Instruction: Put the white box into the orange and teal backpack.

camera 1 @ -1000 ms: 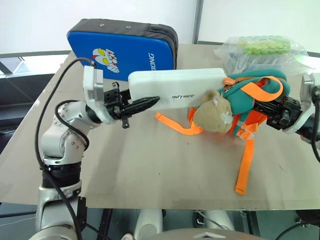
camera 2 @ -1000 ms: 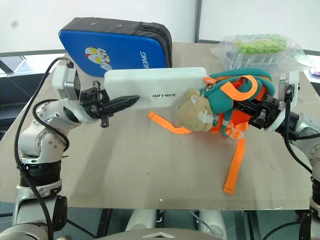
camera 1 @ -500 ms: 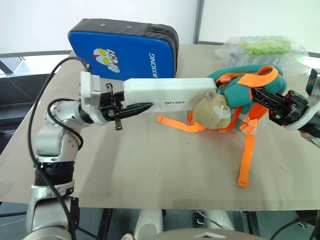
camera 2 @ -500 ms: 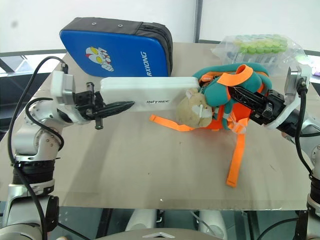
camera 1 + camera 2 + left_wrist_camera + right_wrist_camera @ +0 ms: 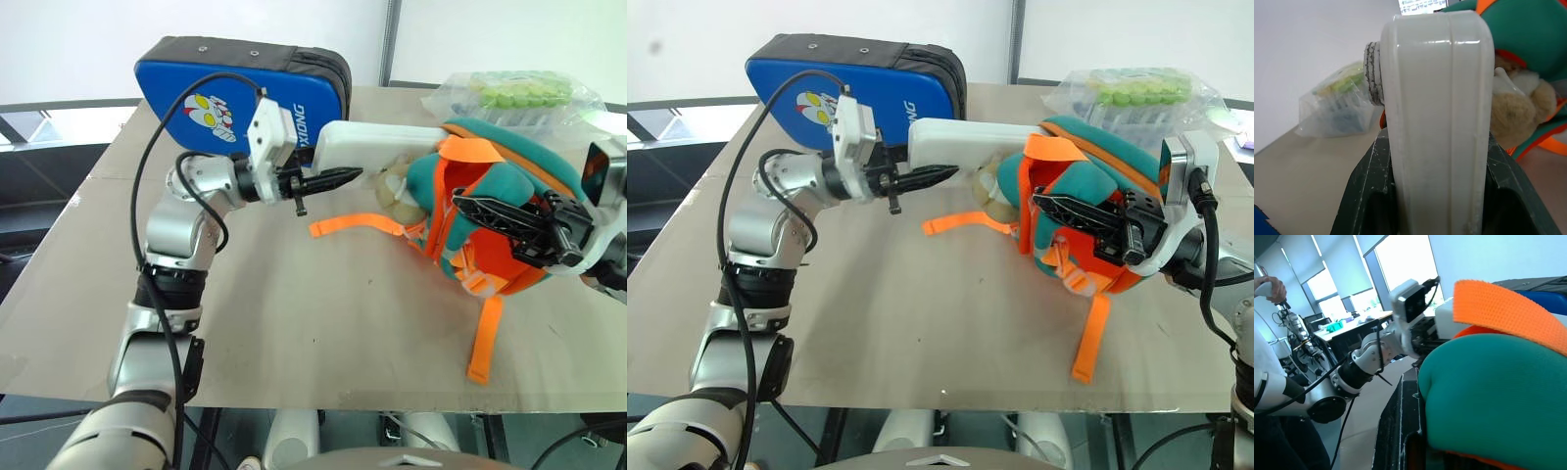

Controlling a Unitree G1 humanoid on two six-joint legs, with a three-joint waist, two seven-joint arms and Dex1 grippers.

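My left gripper (image 5: 341,172) is shut on one end of the white box (image 5: 377,147), holding it level above the table and pointing it to the right. In the left wrist view the box (image 5: 1435,122) stands edge-on between the black fingers. Its far end meets the orange and teal backpack (image 5: 505,181) and is hidden behind an orange strap there. The beige plush toy (image 5: 397,188) hangs just under the box. My right gripper (image 5: 475,208) is shut on the backpack's front edge, holding it lifted and tilted with its orange side towards the box.
A large blue padded case (image 5: 235,88) stands at the back left, close behind my left gripper. A clear bag of green items (image 5: 514,93) lies at the back right. Orange straps (image 5: 485,343) trail over the table. A person (image 5: 1268,289) stands to my left.
My left gripper has carried the box forward and to the right, towards the backpack. My right gripper has pulled the backpack back and up, tipping it towards the box.
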